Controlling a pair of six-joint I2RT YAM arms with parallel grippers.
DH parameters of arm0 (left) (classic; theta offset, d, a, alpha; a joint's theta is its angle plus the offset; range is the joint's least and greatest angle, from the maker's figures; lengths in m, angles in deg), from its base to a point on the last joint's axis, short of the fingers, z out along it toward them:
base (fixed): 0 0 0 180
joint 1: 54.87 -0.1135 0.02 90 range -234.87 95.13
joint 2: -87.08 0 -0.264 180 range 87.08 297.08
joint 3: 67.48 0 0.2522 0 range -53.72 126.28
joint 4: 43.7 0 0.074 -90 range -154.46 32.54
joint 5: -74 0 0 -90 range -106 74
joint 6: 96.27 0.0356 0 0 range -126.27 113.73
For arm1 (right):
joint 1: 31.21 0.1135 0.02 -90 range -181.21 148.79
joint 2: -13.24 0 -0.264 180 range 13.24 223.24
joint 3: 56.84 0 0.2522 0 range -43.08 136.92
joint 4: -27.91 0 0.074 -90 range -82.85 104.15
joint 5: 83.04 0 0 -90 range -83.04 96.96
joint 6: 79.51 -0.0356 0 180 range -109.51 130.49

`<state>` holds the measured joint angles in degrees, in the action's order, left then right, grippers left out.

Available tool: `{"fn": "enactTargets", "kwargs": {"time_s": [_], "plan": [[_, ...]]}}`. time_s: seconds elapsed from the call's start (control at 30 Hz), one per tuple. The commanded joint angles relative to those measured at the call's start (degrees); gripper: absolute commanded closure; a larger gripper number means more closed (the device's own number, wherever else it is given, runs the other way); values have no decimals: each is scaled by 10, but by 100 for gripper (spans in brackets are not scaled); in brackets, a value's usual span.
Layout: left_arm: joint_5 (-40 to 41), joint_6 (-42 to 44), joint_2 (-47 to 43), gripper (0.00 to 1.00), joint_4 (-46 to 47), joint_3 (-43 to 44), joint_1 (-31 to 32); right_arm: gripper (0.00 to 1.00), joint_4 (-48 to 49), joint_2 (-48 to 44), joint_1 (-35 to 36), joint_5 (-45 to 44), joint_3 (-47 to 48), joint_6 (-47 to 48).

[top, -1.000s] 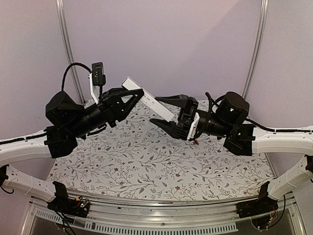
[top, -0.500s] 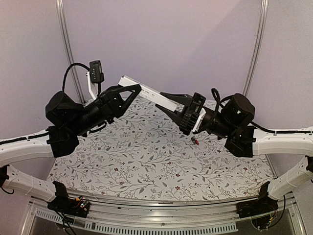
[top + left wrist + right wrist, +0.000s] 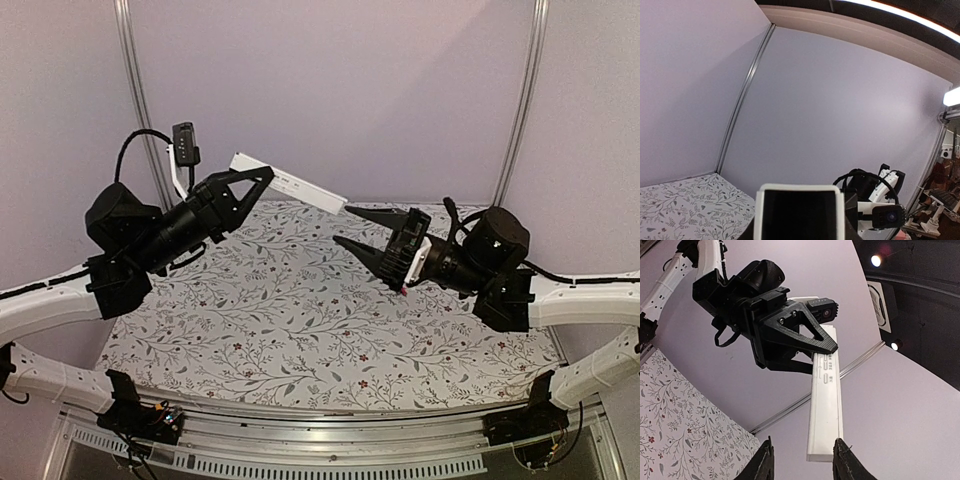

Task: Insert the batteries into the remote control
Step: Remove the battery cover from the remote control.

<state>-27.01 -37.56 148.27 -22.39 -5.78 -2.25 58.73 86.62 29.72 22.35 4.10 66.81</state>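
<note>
My left gripper (image 3: 262, 178) is shut on one end of the remote control (image 3: 295, 188), a long white bar held in the air above the far side of the table and pointing right. In the left wrist view its near end (image 3: 799, 212) fills the bottom, with a dark face. In the right wrist view the remote (image 3: 826, 405) hangs from the left gripper (image 3: 821, 355). My right gripper (image 3: 343, 225) is open and empty, just right of and below the remote's free end, not touching it. Its fingertips (image 3: 766, 460) are near that end. A small red-marked battery (image 3: 403, 290) lies on the table under the right gripper.
The floral table cloth (image 3: 280, 310) covers the table. Metal frame posts (image 3: 135, 90) stand at the back corners against lilac walls. The right arm (image 3: 875, 200) shows beyond the remote in the left wrist view.
My left gripper has pulled the remote left. My right gripper has drawn back to the right and no longer brackets the remote's end.
</note>
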Motion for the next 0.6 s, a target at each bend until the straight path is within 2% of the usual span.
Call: {"fn": "enactTargets", "kwargs": {"time_s": [0.0, 0.1, 0.17, 0.4, 0.57], "plan": [[35, 11, -17, 100, 50, 8, -15, 56, -33, -14, 0, 3, -4, -6], [31, 8, -14, 100, 54, 7, -16, 46, -42, -19, 0, -6, 0, -4], [35, 10, -17, 100, 51, 5, -18, 44, -48, -27, -2, -18, -3, 0], [25, 22, -17, 100, 24, 17, -21, 57, -84, -71, -48, -42, 14, -17], [20, 11, -9, 100, 37, 12, -21, 63, -120, -41, -49, -47, 61, 15]]}}
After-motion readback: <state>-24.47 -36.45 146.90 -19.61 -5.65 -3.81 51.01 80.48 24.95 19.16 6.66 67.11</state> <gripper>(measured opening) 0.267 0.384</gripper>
